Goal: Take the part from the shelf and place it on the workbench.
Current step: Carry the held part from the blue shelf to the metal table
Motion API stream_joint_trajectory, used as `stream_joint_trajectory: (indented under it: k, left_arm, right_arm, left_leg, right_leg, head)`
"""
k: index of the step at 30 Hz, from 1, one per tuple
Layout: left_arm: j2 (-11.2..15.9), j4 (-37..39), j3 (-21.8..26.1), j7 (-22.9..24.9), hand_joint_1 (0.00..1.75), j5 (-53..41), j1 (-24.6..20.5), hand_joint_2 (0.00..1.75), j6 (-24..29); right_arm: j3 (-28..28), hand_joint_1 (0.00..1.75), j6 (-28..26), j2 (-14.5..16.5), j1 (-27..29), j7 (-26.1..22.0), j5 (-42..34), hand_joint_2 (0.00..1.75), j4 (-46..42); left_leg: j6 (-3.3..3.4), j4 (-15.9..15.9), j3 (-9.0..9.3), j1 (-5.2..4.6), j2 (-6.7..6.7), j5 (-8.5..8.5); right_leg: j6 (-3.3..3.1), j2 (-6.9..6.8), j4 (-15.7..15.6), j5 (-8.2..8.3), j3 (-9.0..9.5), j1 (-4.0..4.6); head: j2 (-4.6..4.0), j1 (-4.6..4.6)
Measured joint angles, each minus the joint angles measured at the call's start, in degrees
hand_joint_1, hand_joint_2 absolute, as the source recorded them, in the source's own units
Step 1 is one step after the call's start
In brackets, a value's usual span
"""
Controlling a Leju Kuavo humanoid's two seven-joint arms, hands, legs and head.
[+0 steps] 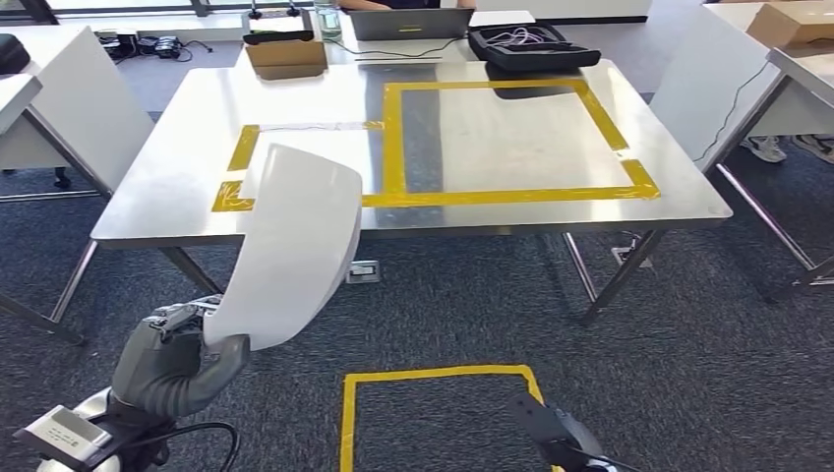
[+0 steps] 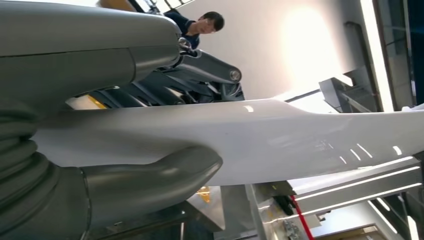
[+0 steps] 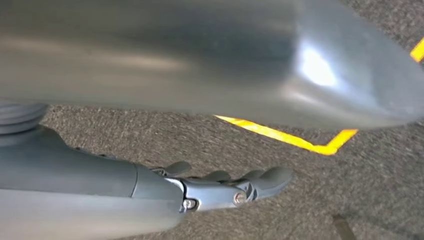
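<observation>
My left hand (image 1: 177, 359) grips the lower end of a large curved white panel, the part (image 1: 292, 246), which rises up and leans toward the near left edge of the steel workbench (image 1: 462, 138). In the left wrist view the part (image 2: 260, 140) sits pinched between the thick thumb (image 2: 150, 175) and the dark fingers (image 2: 190, 80). My right hand (image 3: 225, 187) hangs low over the carpet with its fingers stretched apart and nothing in it; in the head view the right hand (image 1: 556, 433) is at the bottom edge.
Yellow tape marks a large rectangle (image 1: 502, 138) and a smaller one (image 1: 241, 162) on the workbench. A cardboard box (image 1: 285, 56), a black case (image 1: 531, 46) and a laptop (image 1: 408, 22) stand on tables behind. A yellow taped square (image 1: 438, 393) marks the carpet. White tables flank both sides. A person (image 2: 200, 25) sits nearby.
</observation>
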Motion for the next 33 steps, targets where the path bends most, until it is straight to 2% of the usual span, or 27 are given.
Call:
stream_joint_trajectory:
  k: [3,4,6,8,9,10,11,12,13,14,15,16,19,21,22,24,25,26,27,29,30,31,33]
  left_arm:
    - [0.01,-0.02,0.02,0.0,1.75,-0.02,0.01,1.75,-0.04]
    - [0.0,-0.05,0.03,0.0,1.75,-0.03,-0.02,1.75,-0.04]
    - [-0.04,-0.07,0.04,-0.01,1.75,-0.03,-0.05,1.75,-0.06]
    - [-0.06,0.01,0.04,-0.01,1.75,-0.03,-0.01,1.75,-0.1]
    - [-0.06,0.07,0.04,-0.01,1.75,-0.03,0.02,1.75,-0.13]
    - [-0.06,0.13,0.04,-0.01,1.75,-0.03,0.04,1.75,-0.14]
    - [-0.06,0.19,0.04,-0.01,1.75,-0.03,0.05,1.75,-0.14]
    - [-0.06,0.24,0.04,-0.01,1.75,-0.03,0.06,1.75,-0.14]
    - [-0.06,0.26,0.04,-0.01,1.75,-0.03,0.06,1.75,-0.15]
    - [-0.06,0.28,0.04,-0.01,1.75,-0.03,0.05,1.75,-0.15]
    - [-0.06,0.28,0.04,-0.01,1.75,-0.03,0.03,1.75,-0.16]
    - [-0.06,0.28,0.04,-0.01,1.75,-0.03,0.02,1.75,-0.18]
    - [-0.05,0.25,0.04,0.0,1.75,-0.03,-0.01,1.75,-0.21]
    - [-0.05,0.16,0.03,0.0,1.75,-0.03,-0.07,1.75,-0.21]
    - [-0.05,0.13,0.03,0.0,1.75,-0.03,-0.06,1.75,-0.21]
    - [-0.04,0.16,0.01,0.02,1.75,-0.03,0.01,1.75,-0.21]
    - [-0.03,0.21,0.01,0.02,1.75,-0.03,0.05,1.75,-0.21]
    - [-0.02,0.26,0.0,0.02,1.75,-0.03,0.07,1.75,-0.22]
    - [-0.02,0.3,0.0,0.02,1.75,-0.03,0.07,1.75,-0.25]
    - [-0.02,0.3,0.0,0.0,1.75,-0.03,0.02,1.75,-0.34]
    - [-0.03,0.27,0.0,0.0,1.75,-0.03,-0.03,1.75,-0.38]
    - [-0.04,0.25,0.0,-0.01,1.75,-0.03,-0.04,1.75,-0.4]
    - [-0.07,0.17,0.0,-0.01,1.75,-0.04,-0.04,1.75,-0.43]
  right_arm:
    - [-0.08,0.0,0.0,0.04,-0.01,-0.04,-0.1,0.0,0.0]
    - [-0.1,0.0,-0.01,0.08,-0.04,-0.05,-0.11,0.0,0.0]
    - [-0.15,0.0,-0.01,0.14,-0.09,-0.05,-0.14,0.0,0.0]
    - [-0.19,0.0,-0.01,0.15,-0.02,-0.04,-0.15,0.0,0.0]
    - [-0.2,0.0,0.0,0.15,0.07,-0.04,-0.15,0.0,0.0]
    - [-0.21,0.0,0.0,0.16,0.15,-0.05,-0.15,0.0,0.0]
    - [-0.21,0.0,0.0,0.16,0.2,-0.05,-0.15,0.0,0.0]
    - [-0.22,0.0,0.0,0.17,0.21,-0.06,-0.15,0.0,0.0]
    - [-0.24,0.0,-0.01,0.17,0.2,-0.07,-0.15,0.0,0.0]
    - [-0.26,0.0,-0.01,0.17,0.16,-0.06,-0.15,0.0,0.0]
    - [-0.27,0.0,-0.01,0.17,0.12,-0.07,-0.15,0.0,0.0]
    - [-0.28,0.0,-0.01,0.18,0.12,-0.08,-0.15,0.0,0.0]
    - [-0.32,0.0,-0.05,0.19,0.2,-0.27,-0.15,0.0,0.01]
    - [-0.45,0.0,-0.23,0.18,0.19,-0.45,-0.14,0.0,0.0]
    - [-0.53,0.0,-0.36,0.17,0.2,-0.54,-0.13,0.0,0.0]
    - [-0.67,0.0,-0.55,0.17,0.26,-0.68,-0.09,0.0,0.01]
    - [-0.72,0.0,-0.6,0.17,0.32,-0.7,-0.07,0.0,0.02]
    - [-0.76,0.0,-0.62,0.16,0.39,-0.72,-0.06,0.0,0.02]
    - [-0.8,0.0,-0.63,0.16,0.45,-0.74,-0.06,0.0,0.01]
    - [-0.82,0.0,-0.63,0.15,0.53,-0.8,-0.05,0.0,0.0]
    - [-0.82,0.0,-0.64,0.15,0.54,-0.83,-0.05,0.0,0.0]
    - [-0.84,0.0,-0.67,0.15,0.57,-0.86,-0.05,0.0,0.0]
    - [-0.86,0.0,-0.74,0.14,0.66,-0.91,-0.05,0.0,0.0]
  left_leg:
    - [1.01,-0.52,0.41,-0.02,-0.14,-0.49]
    - [1.38,-0.76,0.72,0.09,-0.11,-0.57]
    - [1.95,-1.08,1.31,0.26,0.0,-0.8]
    - [2.19,-1.09,1.52,0.26,0.04,-1.12]
    - [2.22,-1.07,1.63,0.25,0.02,-1.27]
    - [2.21,-1.06,1.81,0.24,-0.02,-1.48]
    - [2.15,-1.03,2.11,0.25,-0.06,-1.73]
    - [2.03,-1.0,2.53,0.26,-0.1,-2.07]
    - [1.83,-0.95,2.98,0.27,-0.13,-2.48]
    - [1.55,-0.84,3.34,0.18,-0.14,-2.89]
    - [1.23,-0.74,3.55,0.09,-0.17,-3.24]
    - [0.89,-0.7,3.62,0.01,-0.2,-3.48]
    - [-0.16,-0.83,3.88,0.06,-0.18,-3.92]
    - [-0.88,1.72,2.99,0.18,-0.06,-5.34]
    - [-1.15,4.79,1.51,0.25,0.0,-6.72]
    - [-1.46,12.55,-2.96,0.3,0.02,-9.45]
    - [-1.49,15.01,-4.73,0.31,0.02,-9.67]
    - [-1.44,15.48,-5.57,0.3,0.02,-8.76]
    - [-1.31,13.63,-5.22,0.3,0.02,-6.76]
    - [-0.82,6.06,-2.32,0.22,0.02,-2.05]
    - [-0.5,2.75,-0.95,0.13,0.01,-0.7]
    - [-0.17,0.74,-0.16,0.03,-0.01,-0.18]
    - [0.51,-0.15,0.09,-0.15,-0.09,-0.54]
  right_leg:
    - [0.99,-0.07,-0.02,-0.49,0.19,-0.03]
    - [1.29,-0.09,0.96,-1.11,-0.14,-0.05]
    - [1.74,-0.11,6.06,-3.48,-2.68,-0.14]
    - [2.0,-0.11,12.64,-5.87,-6.63,-0.2]
    - [2.08,-0.11,14.91,-6.23,-8.27,-0.21]
    - [2.14,-0.11,16.08,-5.79,-9.5,-0.23]
    - [2.18,-0.12,15.53,-4.37,-9.9,-0.28]
    - [2.17,-0.12,12.96,-2.0,-9.25,-0.35]
    - [2.12,-0.15,8.91,0.72,-7.8,-0.41]
    - [1.99,-0.17,5.11,2.55,-6.22,-0.38]
    - [1.7,-0.17,2.28,3.59,-5.0,-0.32]
    - [1.36,-0.15,0.81,3.74,-4.38,-0.24]
    - [0.12,-0.08,0.33,3.11,-4.04,-0.13]
    - [-0.64,-0.09,0.08,2.86,-3.44,-0.3]
    - [-0.92,-0.12,0.02,2.68,-3.11,-0.35]
    - [-1.21,-0.17,0.02,2.2,-2.59,-0.3]
    - [-1.23,-0.16,0.02,1.95,-2.31,-0.27]
    - [-1.2,-0.13,0.02,1.68,-1.97,-0.26]
    - [-1.14,-0.07,0.02,1.38,-1.54,-0.25]
    - [-0.81,0.04,0.05,0.69,-0.66,-0.18]
    - [-0.54,0.1,0.11,0.38,-0.42,-0.09]
    - [-0.23,0.13,0.13,0.16,-0.35,-0.02]
    - [0.43,0.13,-0.03,-0.04,-0.36,0.01]
  head:
    - [0.0,0.11]
    - [0.01,0.12]
    - [0.01,0.15]
    - [0.01,0.16]
    - [0.01,0.16]
    - [0.02,0.16]
    - [0.02,0.16]
    - [0.02,0.16]
    - [0.02,0.16]
    - [0.01,0.15]
    - [0.01,0.16]
    - [0.01,0.16]
    - [0.01,0.15]
    - [0.01,0.1]
    - [0.01,0.08]
    - [0.01,0.07]
    - [0.0,0.07]
    - [0.0,0.07]
    - [-0.01,0.07]
    - [0.0,0.05]
    - [0.0,0.05]
    - [0.01,0.08]
    - [0.0,0.15]
